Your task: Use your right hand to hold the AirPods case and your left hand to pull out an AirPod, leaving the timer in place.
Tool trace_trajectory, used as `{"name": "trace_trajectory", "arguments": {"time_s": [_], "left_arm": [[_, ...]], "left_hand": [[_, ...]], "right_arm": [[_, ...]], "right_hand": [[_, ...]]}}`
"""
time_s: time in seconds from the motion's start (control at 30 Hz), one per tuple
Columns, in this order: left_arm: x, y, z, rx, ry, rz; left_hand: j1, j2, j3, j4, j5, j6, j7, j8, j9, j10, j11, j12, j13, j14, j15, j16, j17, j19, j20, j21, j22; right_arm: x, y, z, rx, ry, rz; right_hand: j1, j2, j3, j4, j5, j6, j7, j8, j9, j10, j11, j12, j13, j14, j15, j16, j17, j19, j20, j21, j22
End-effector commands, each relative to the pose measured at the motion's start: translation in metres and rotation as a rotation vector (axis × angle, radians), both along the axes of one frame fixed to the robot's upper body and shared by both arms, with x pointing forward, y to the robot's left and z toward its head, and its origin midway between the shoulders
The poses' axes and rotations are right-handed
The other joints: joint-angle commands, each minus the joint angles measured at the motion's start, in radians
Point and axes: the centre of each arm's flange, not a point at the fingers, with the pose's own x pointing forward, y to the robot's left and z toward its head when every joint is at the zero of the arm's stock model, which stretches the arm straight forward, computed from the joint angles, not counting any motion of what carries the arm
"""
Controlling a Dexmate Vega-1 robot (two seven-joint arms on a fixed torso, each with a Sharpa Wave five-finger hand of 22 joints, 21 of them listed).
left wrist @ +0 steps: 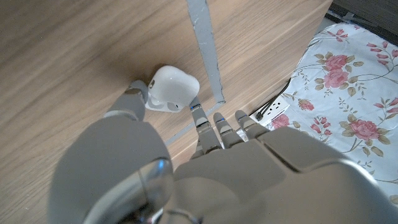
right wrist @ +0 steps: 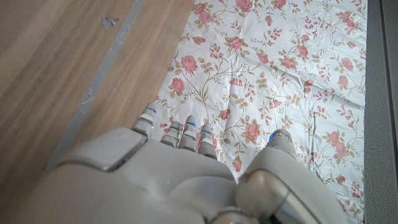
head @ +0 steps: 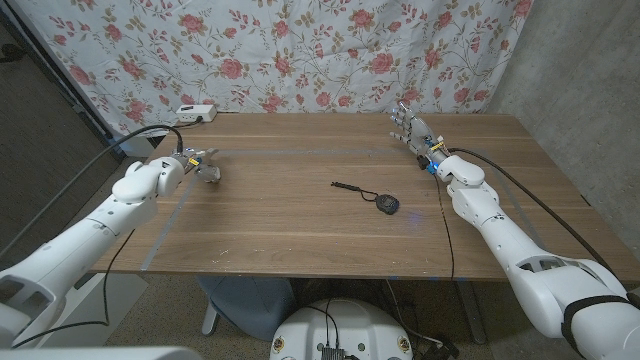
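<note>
left hand (left wrist: pixel 186 155) touches the white case (left wrist: pixel 169 89), grip unclear; right hand (head: pixel 412 128) spread, empty; airpod not yet pulled.

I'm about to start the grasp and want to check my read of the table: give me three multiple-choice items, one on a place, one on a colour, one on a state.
1. Where is the AirPods case?
A. Beside the timer
B. At the left robot hand's fingertips
C. In the right robot hand

2. What colour is the timer?
A. White
B. Red
C. Black

3. How is the right robot hand?
A. Open, holding nothing
B. Gripping the case
C. Pressing on the timer

Answers:
1. B: the AirPods case lies just ahead of the left robot hand.
2. C: the timer is black, mid-table.
3. A: the right robot hand has its fingers spread.
</note>
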Motion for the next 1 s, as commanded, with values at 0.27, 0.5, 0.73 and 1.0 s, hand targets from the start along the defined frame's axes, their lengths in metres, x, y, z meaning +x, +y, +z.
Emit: {"name": "trace_trajectory", "arguments": {"time_s": [0.27, 0.5, 0.73, 1.0], "left_arm": [[-0.002, -0.003, 0.001, -0.065, -0.034, -0.004], [-0.006, -0.006, 0.004, -0.080, -0.061, -0.021], [-0.010, -0.008, 0.011, -0.120, -0.123, -0.047], [-0.013, -0.012, 0.017, -0.189, -0.171, -0.075]], "left_hand": [[0.026, 0.010, 0.003, 0.006, -0.006, 0.018, 0.003, 0.007, 0.003, 0.100, -0.059, 0.038, 0.024, 0.048, -0.024, 0.011, 0.006, 0.027, 0.000, 0.006, 0.001], [0.031, 0.011, 0.002, 0.005, -0.007, 0.020, 0.003, 0.007, 0.003, 0.102, -0.059, 0.043, 0.028, 0.054, -0.024, 0.010, 0.007, 0.039, 0.003, 0.009, 0.002], [0.035, 0.012, 0.001, 0.005, -0.008, 0.020, 0.004, 0.005, 0.003, 0.101, -0.059, 0.046, 0.032, 0.054, -0.023, 0.008, 0.007, 0.048, 0.002, 0.011, 0.002], [0.041, 0.012, -0.001, 0.004, -0.008, 0.020, 0.004, 0.004, 0.003, 0.097, -0.059, 0.048, 0.036, 0.055, -0.022, 0.006, 0.008, 0.059, 0.000, 0.014, 0.002]], "right_arm": [[0.001, -0.006, -0.004, 0.014, 0.010, -0.005], [0.001, -0.009, -0.004, 0.014, 0.006, -0.006], [0.003, -0.010, -0.005, 0.019, 0.005, -0.002], [0.006, -0.010, -0.006, 0.028, 0.008, 0.003]], "right_hand": [[0.004, 0.009, 0.008, 0.000, 0.001, 0.004, -0.006, 0.005, 0.002, 0.003, -0.001, -0.001, 0.000, 0.000, 0.004, 0.002, -0.001, -0.002, 0.003, 0.006, 0.001], [0.006, 0.012, 0.010, 0.000, 0.000, 0.004, -0.006, 0.005, 0.002, 0.003, -0.001, -0.001, 0.000, 0.000, 0.004, 0.002, -0.001, -0.002, 0.002, 0.006, 0.001], [0.007, 0.013, 0.011, -0.001, 0.000, 0.004, -0.007, 0.005, 0.002, 0.004, 0.000, -0.001, 0.000, 0.000, 0.004, 0.002, -0.001, -0.002, 0.002, 0.006, 0.001], [0.009, 0.015, 0.012, -0.001, 0.000, 0.005, -0.007, 0.006, 0.002, 0.004, -0.001, -0.001, 0.000, 0.000, 0.003, 0.002, -0.001, -0.001, 0.002, 0.006, 0.001]]}}
